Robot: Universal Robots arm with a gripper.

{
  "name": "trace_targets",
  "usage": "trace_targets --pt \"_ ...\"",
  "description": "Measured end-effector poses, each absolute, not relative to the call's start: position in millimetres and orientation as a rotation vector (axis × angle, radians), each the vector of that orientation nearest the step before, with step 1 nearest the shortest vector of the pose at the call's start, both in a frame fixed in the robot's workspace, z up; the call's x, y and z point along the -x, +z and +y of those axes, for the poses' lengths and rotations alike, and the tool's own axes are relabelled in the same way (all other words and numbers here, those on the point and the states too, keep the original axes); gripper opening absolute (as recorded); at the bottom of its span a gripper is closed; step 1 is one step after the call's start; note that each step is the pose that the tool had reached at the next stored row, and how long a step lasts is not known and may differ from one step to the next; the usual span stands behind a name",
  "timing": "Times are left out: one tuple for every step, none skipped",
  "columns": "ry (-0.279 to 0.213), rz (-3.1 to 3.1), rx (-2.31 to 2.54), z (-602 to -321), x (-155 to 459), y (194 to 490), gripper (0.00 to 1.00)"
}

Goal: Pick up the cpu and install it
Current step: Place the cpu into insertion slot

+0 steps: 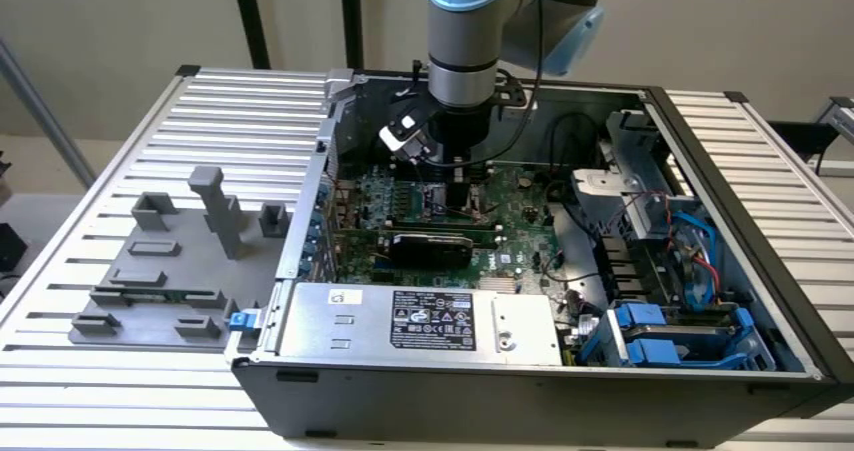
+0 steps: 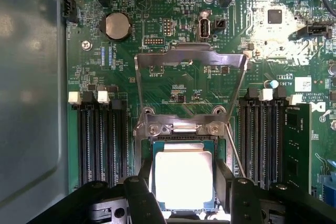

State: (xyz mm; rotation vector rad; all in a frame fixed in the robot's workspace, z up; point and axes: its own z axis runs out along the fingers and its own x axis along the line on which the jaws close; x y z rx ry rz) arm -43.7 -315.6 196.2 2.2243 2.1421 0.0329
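The gripper (image 2: 185,174) is opening around the cpu (image 2: 184,179), its two fingers (image 2: 147,177) on opposite sides of the chip, which sits squarely over the socket (image 2: 184,142) on the motherboard (image 2: 157,19). The pick-up looks done, and the metal load plate (image 2: 190,57) stands swung open off the socket. I cannot tell whether the chip is seated in the socket or just above it, but with the gripper still letting go and the plate open, the install is unfinished.

socket frame (image 2: 210,57) flipped open beyond cpu (image 2: 184,179) — memory slots (image 2: 100,145) close on both sides
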Motion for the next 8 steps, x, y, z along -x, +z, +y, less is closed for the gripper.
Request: trace_targets --pt "0.031 2.141 -2.224 -315.6 43.8 196.1 0.55" --pt "0.029 2.14 -2.223 -315.6 43.7 196.1 0.55" --pt "0.027 2.139 -2.222 -315.6 43.7 196.0 0.55" --pt "0.025 2.138 -2.221 -315.6 43.7 195.9 0.55" --pt "0.024 2.137 -2.22 -315.6 43.7 195.9 0.55" --pt "0.022 2.137 -2.22 -315.6 43.7 195.9 0.55" --pt "0.021 2.136 -2.219 -315.7 43.7 195.9 0.55" --pt "0.021 2.136 -2.219 -315.7 43.8 195.8 0.55"
